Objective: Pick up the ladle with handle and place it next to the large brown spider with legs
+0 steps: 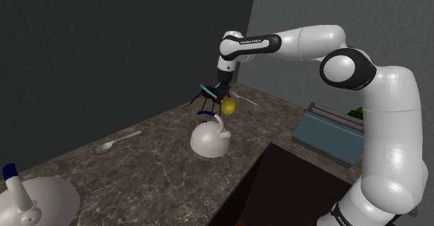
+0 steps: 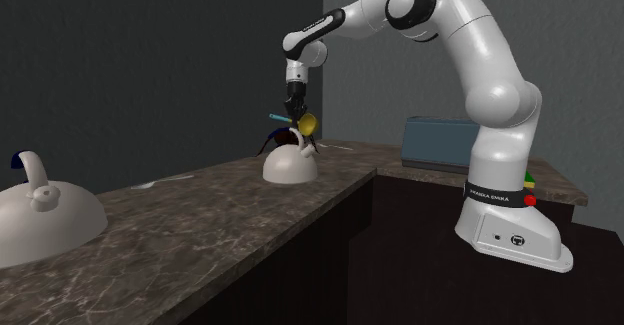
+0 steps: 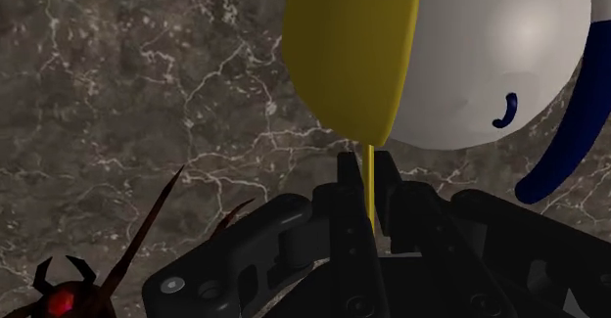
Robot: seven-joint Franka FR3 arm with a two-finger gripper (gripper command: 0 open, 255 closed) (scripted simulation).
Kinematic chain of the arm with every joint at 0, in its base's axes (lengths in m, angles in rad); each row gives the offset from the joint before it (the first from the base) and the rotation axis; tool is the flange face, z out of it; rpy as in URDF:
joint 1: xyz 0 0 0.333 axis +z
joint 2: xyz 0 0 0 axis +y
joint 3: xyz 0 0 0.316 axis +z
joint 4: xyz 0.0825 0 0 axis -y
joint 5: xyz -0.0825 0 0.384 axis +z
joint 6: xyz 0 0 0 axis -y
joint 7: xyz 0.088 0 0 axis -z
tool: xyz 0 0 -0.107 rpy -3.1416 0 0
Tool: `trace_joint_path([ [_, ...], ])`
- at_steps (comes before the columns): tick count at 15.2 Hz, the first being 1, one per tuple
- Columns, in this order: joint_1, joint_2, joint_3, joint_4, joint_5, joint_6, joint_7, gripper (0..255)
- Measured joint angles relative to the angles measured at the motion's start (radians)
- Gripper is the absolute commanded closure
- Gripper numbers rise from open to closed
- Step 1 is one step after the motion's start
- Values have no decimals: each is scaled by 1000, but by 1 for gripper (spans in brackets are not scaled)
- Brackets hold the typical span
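Already grasped: yellow thin-handled ladle [image 3: 352, 52] is pinched at the handle by the black end effector [image 3: 370, 174] and held above the far end of the dark marbled desk [image 1: 139, 169], over a white domed kettle [image 1: 209, 142]. Placement beside the dark brown long-legged spider [image 3: 61, 292] is left undone.

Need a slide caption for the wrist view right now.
Gripper clasps the yellow ladle over the marbled counter, white kettle behind it, spider nearby.
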Motion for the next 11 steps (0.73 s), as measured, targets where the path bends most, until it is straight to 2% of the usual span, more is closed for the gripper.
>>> trace_joint_path([
  [11,1,39,-2,-96,0,133,-15,255],
])
